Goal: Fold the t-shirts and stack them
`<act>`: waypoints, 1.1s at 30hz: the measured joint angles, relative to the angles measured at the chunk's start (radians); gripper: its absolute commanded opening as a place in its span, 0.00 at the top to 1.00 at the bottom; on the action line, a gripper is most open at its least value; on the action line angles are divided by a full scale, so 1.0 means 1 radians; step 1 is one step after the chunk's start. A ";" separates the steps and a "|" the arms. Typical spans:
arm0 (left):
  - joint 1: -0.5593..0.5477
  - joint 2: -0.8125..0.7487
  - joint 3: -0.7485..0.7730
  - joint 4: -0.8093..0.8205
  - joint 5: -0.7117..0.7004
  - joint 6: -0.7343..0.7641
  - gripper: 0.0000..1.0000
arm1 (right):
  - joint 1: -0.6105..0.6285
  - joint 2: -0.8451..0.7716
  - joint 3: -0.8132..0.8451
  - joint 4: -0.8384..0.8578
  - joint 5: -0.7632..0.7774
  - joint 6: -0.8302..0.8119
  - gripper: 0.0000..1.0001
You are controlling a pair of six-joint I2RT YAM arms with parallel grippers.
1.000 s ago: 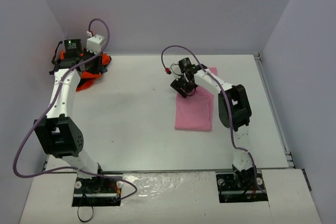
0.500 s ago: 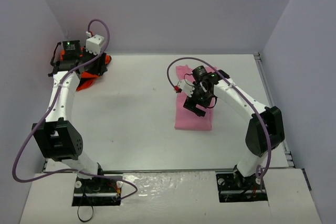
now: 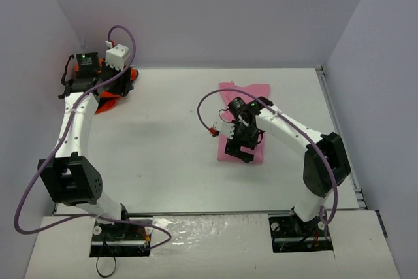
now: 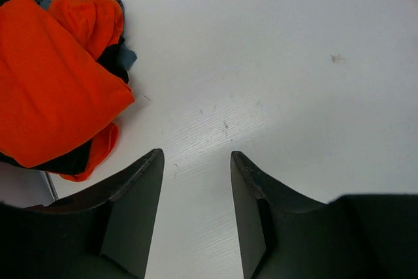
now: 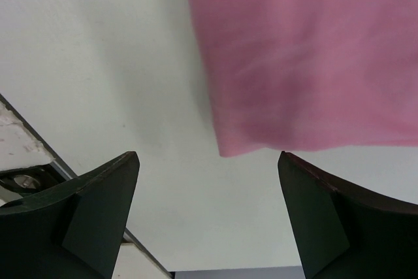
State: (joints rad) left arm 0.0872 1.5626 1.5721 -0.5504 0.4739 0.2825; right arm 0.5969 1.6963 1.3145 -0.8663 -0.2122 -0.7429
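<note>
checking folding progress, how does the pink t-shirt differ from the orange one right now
The pink t-shirt lies flat and smooth, roughly rectangular; the orange t-shirt is a crumpled heap. The pink one lies alone, right of the table's middle; the orange one sits in the far left corner, tangled with dark cloth. Both rest on the white table, and neither is gripped.
</note>
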 measured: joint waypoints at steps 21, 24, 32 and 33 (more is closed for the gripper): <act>0.000 -0.021 -0.056 0.030 -0.003 0.002 0.57 | 0.112 0.180 -0.049 0.278 0.131 0.182 0.21; 0.000 -0.021 -0.062 0.034 -0.003 0.002 0.57 | 0.122 0.206 -0.051 0.294 0.139 0.194 0.21; 0.000 -0.023 -0.082 0.041 -0.004 0.010 0.57 | 0.160 0.211 -0.071 0.309 0.181 0.202 0.30; 0.000 -0.023 -0.082 0.042 -0.004 0.011 0.57 | 0.163 0.209 -0.074 0.312 0.185 0.204 0.43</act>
State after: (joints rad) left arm 0.0872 1.5393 1.4899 -0.5087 0.4701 0.2940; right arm 0.7600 1.9050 1.2403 -0.5540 -0.0269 -0.5390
